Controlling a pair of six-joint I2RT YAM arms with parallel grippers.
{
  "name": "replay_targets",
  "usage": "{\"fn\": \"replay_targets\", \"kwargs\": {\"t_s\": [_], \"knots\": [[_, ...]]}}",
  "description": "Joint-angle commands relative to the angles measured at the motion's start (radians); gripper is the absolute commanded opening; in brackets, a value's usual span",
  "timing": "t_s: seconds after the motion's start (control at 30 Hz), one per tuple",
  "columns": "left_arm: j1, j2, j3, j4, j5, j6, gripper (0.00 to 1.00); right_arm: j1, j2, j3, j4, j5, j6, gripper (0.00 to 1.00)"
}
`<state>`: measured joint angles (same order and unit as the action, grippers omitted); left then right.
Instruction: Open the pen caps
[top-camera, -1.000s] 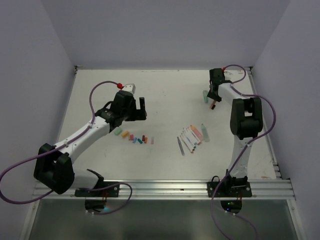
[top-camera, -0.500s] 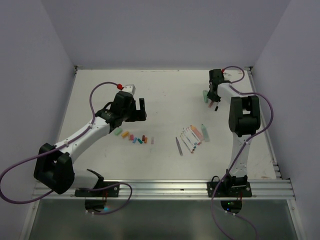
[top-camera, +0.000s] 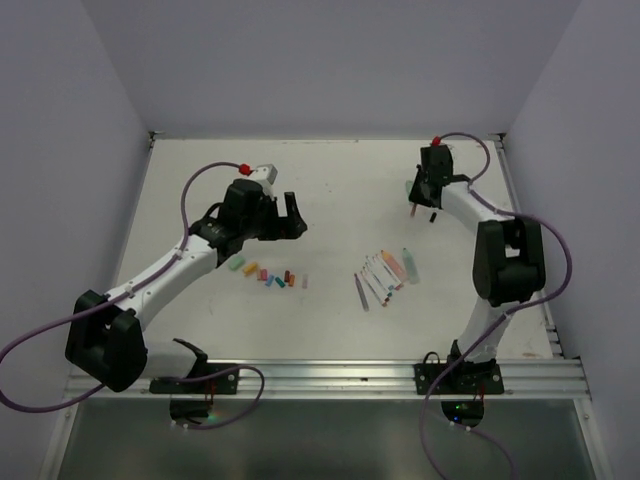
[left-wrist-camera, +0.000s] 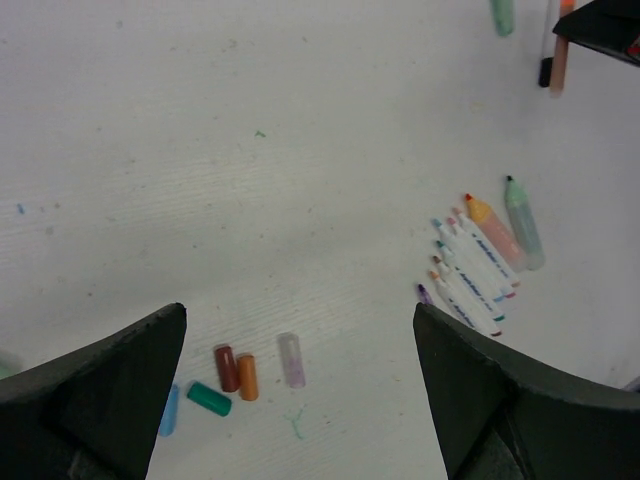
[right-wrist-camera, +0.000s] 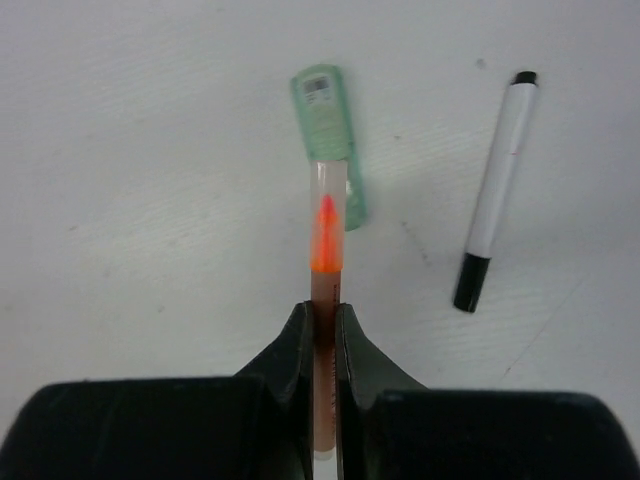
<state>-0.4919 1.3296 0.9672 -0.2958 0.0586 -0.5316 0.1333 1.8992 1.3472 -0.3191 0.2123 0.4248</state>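
Table: matt white, faintly grained, small ink specks.
Pen caps: smooth plastic, mostly opaque; one pale and translucent.
Pens: smooth white plastic barrels, slight sheen.
Orange highlighter: clear plastic over the tip.
Green highlighter: matt pale plastic, paper label.
Right gripper fingers: matt black plastic.
Front rail: brushed metal.

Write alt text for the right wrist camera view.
The right gripper is shut on an orange highlighter pointing away from the camera, its tip showing through a clear cap. Beyond it lies a pale green highlighter; to the right, a white pen with a black end, on the white table.
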Motion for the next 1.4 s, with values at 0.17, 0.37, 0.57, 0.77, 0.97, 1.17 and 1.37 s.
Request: {"fn": "replay_targets", "kwargs": {"t_s": [0.17, 0.37, 0.57, 0.77, 0.97, 1.17, 1.37], "knots": [[0.006, -0.021, 0.011, 0.315, 0.282, -0.136, 0.97, 0.228, -0.44, -0.284, 0.313, -0.235, -0.147, 0.0], [0.004, -0.003, 0.019, 0.455, 0.334, -0.235, 0.94, 0.379, -0.6, -0.448, 0.487, -0.35, -0.146, 0.0], [-0.043, 0.049, 0.064, 0.451, 0.297, -0.246, 0.86, 0.473, -0.649, -0.519, 0.583, -0.381, -0.146, 0.0], [-0.094, 0.092, 0.077, 0.42, 0.204, -0.255, 0.72, 0.516, -0.641, -0.522, 0.615, -0.396, -0.139, 0.0], [-0.114, 0.082, 0.077, 0.426, 0.113, -0.257, 0.55, 0.54, -0.629, -0.523, 0.629, -0.399, -0.144, 0.0], [-0.117, 0.066, 0.067, 0.434, 0.075, -0.258, 0.42, 0.557, -0.626, -0.533, 0.643, -0.404, -0.138, 0.0], [-0.122, 0.06, 0.051, 0.443, 0.067, -0.261, 0.09, 0.568, -0.615, -0.534, 0.65, -0.409, -0.132, 0.0]]}}
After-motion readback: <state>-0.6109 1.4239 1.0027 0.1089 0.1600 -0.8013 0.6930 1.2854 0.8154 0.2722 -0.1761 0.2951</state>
